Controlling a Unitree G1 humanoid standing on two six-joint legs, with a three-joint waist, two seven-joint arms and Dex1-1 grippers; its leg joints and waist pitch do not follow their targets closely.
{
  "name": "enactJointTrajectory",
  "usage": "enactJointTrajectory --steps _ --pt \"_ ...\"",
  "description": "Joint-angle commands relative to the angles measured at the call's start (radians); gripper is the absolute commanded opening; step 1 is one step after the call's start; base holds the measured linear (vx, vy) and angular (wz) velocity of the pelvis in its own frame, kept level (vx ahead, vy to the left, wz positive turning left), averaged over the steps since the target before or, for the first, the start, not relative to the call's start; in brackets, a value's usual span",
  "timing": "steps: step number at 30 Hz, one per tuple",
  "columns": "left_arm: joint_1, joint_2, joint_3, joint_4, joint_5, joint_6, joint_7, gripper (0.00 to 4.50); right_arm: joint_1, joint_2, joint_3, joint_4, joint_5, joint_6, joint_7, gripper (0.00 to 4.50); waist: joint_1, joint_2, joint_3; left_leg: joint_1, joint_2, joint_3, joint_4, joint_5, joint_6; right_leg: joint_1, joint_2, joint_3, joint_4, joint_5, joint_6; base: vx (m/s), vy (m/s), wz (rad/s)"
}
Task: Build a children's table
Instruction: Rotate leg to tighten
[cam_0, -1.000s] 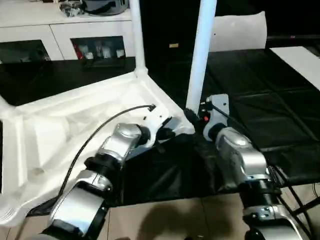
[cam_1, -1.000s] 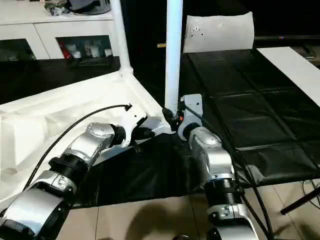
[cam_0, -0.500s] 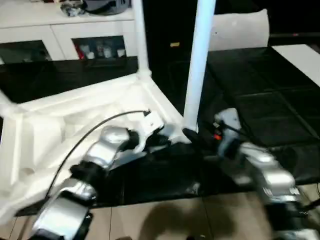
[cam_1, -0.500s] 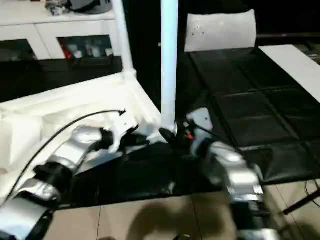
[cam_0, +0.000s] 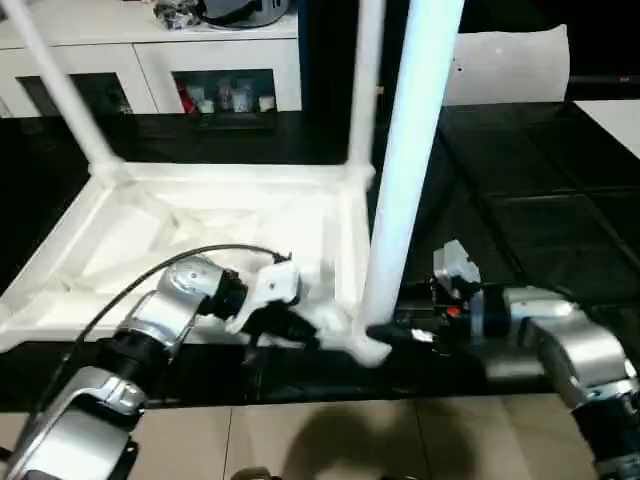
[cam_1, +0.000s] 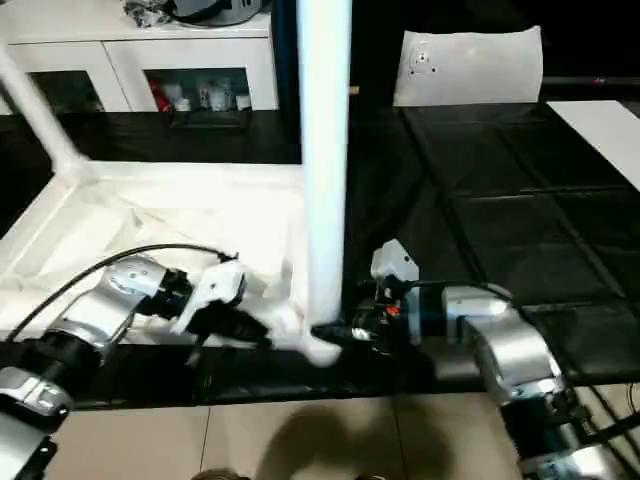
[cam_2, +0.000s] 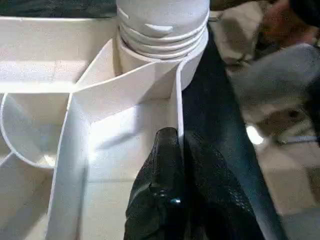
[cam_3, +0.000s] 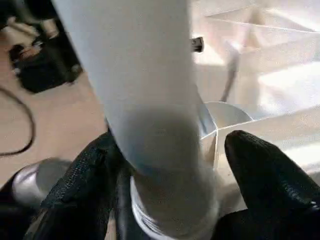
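Note:
The children's table lies upside down: a white ribbed tabletop (cam_0: 200, 220) on the black work table (cam_0: 540, 220). A white leg (cam_0: 410, 170) rises from the near right corner socket (cam_2: 162, 30). Two more legs (cam_0: 365, 80) (cam_0: 55, 85) stand at the far corners. My left gripper (cam_0: 300, 330) is shut on the tabletop's rim beside that socket, and the rim wall sits pinched between its fingers (cam_2: 167, 165). My right gripper (cam_0: 385, 335) reaches in from the right and straddles the leg's base. It is open, with one finger (cam_3: 265, 175) clear of the leg.
A white cabinet with glass doors (cam_0: 150, 60) lines the back. A white sheet-like object (cam_0: 510, 65) stands at the back right, and a white panel (cam_0: 615, 115) lies at the right edge. The tiled floor (cam_0: 330, 440) begins just in front of the gripped corner.
The whole view has shifted. My right forearm has swung out to the right, and its fingers have spread around the leg's base. The left gripper stays pinched on the rim.

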Motion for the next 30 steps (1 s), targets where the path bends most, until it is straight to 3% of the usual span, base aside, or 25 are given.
enactJointTrajectory --steps 1,13,16,23,25,27,30 --pt "0.002 0.004 -0.043 -0.025 0.019 -0.017 -0.05 0.0 -0.013 -0.007 0.025 -0.002 0.014 0.016 0.039 3.19 -0.002 -0.013 -0.059 0.002 0.062 -0.016 -0.071 -0.18 0.071 0.055 -0.078 0.062 -0.08 -0.411 -0.127 0.0 0.0 0.0" --pt "-0.007 0.019 -0.048 -0.012 0.024 -0.037 -0.08 0.0 -0.034 -0.016 0.055 0.012 0.021 0.027 0.11 2.1 0.001 -0.01 -0.063 0.001 0.062 -0.018 -0.071 -0.173 0.06 0.057 -0.077 0.061 -0.076 -0.383 -0.13 0.0 0.0 0.0" --pt "-0.006 0.016 -0.045 -0.005 0.027 -0.043 -0.076 0.0 -0.031 -0.007 0.057 0.012 0.018 0.022 0.11 2.03 0.001 -0.007 -0.063 0.001 0.062 -0.018 -0.071 -0.174 0.058 0.056 -0.077 0.061 -0.075 -0.375 -0.132 0.0 0.0 0.0" --pt "-0.006 -0.018 -0.019 -0.007 0.001 0.005 -0.026 0.0 0.004 0.021 0.039 -0.035 0.046 0.058 0.059 1.98 0.001 -0.011 -0.062 0.001 0.062 -0.017 -0.071 -0.172 0.058 0.057 -0.076 0.061 -0.076 -0.375 -0.133 0.0 0.0 0.0" --pt "-0.016 -0.042 -0.003 -0.001 -0.003 0.035 0.022 0.0 0.017 0.054 0.02 -0.045 0.035 0.061 -0.024 1.98 0.003 -0.012 -0.061 0.003 0.062 -0.017 -0.072 -0.177 0.055 0.055 -0.077 0.061 -0.08 -0.404 -0.122 0.0 0.0 0.0" --pt "-0.031 -0.071 0.013 0.008 -0.003 0.074 0.08 0.0 0.018 0.112 0.0 -0.026 -0.009 0.027 -0.152 1.98 -0.006 -0.013 -0.055 0.005 0.054 -0.019 -0.074 -0.206 0.036 0.052 -0.077 0.055 -0.091 -0.488 -0.093 0.0 0.0 0.0" --pt "-0.056 -0.125 0.034 0.043 0.006 0.12 0.183 0.0 -0.014 0.196 -0.028 0.022 -0.052 0.055 -0.332 1.95 -0.022 -0.015 -0.052 0.008 0.042 -0.02 -0.07 -0.229 0.019 0.048 -0.075 0.046 -0.108 -0.591 -0.044 0.0 0.0 0.0"
